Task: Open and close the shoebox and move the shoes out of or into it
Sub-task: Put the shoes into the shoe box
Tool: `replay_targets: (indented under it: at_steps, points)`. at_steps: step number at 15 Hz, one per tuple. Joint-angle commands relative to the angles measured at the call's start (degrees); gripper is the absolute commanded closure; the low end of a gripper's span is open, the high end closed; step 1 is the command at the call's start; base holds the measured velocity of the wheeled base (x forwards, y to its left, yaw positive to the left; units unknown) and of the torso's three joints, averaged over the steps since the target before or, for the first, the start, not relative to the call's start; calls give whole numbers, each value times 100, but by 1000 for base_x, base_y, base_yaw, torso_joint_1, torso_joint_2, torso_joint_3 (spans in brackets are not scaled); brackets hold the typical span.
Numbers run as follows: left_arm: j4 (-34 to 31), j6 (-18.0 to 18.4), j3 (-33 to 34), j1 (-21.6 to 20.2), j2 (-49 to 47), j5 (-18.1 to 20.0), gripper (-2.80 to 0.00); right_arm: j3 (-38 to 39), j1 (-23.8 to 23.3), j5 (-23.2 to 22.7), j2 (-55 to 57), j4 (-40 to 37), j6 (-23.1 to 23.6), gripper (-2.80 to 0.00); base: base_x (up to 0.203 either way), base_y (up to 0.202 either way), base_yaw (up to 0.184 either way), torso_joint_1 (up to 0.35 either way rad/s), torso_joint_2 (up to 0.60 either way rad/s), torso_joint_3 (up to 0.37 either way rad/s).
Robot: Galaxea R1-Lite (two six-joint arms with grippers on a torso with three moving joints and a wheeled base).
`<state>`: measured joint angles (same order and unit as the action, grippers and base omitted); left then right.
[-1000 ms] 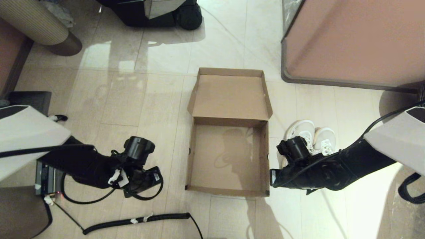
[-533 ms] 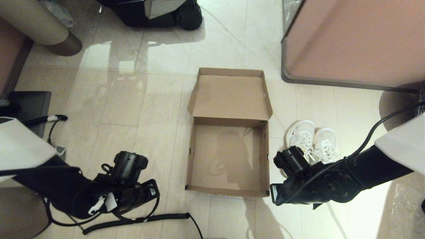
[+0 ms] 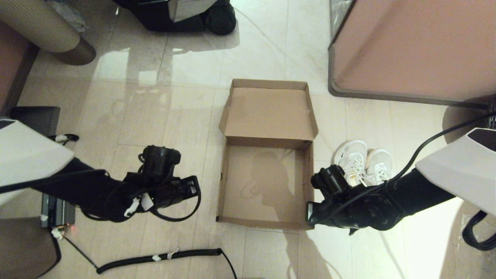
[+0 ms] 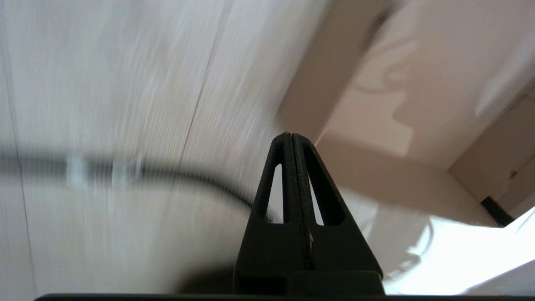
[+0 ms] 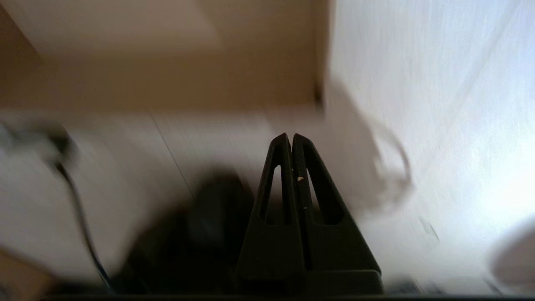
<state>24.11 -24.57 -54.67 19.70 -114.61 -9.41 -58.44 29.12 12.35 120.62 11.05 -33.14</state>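
Observation:
The shoebox (image 3: 263, 186) lies open and empty on the floor, its lid (image 3: 269, 114) folded back on the far side. The shoes (image 3: 364, 161), a white pair, stand side by side just right of the box, partly hidden by my right wrist. My left gripper (image 3: 195, 190) hovers left of the box's left wall; in the left wrist view the left gripper (image 4: 291, 135) is shut and empty, with the box's wall (image 4: 317, 92) ahead. My right gripper (image 3: 309, 212) is at the box's near right corner; the right wrist view shows the right gripper (image 5: 291, 136) shut and empty.
A coiled black cable (image 3: 162, 256) lies on the floor near the front. A pink-brown piece of furniture with a grey rim (image 3: 407, 50) fills the far right. A beige ribbed cylinder (image 3: 46, 33) and a black wheeled base (image 3: 186, 15) stand at the back.
The left arm swung down toward the near side, then came back up and closer to the box's left wall. The right gripper slid left toward the box's near right corner.

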Motion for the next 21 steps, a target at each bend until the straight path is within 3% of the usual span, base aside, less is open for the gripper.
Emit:
replay_targets:
  at_steps: [1,5,7,10,15,18,21]
  points:
    - [32,296,-623,-29,-537,25,0,-704,-129,29,324,119,-34,0,0,0,0,0,0,0]
    - [294,362,-2028,-277,-1500,58,0,-2572,-783,-34,842,-82,21,0,0,0,0,0,0,0]
    - [154,380,-3008,-414,-1858,60,0,-3612,-1171,-236,990,-882,61,0,0,0,0,0,0,0]
    - [-34,389,-4245,-558,-2358,50,0,-4341,-1829,-518,1062,-1506,67,0,0,0,0,0,0,0]
    - [-305,414,-5370,-632,-3101,6,0,-4492,-2501,-638,1085,-1580,80,0,0,0,0,0,0,0]
    - [-581,435,-5273,-635,-3001,-33,0,-4254,-2582,-622,683,-2151,200,0,0,0,0,0,0,0]
    - [-562,430,-4843,-617,-2744,-180,0,-2977,-2598,-504,37,-2517,218,0,0,0,0,0,0,0]
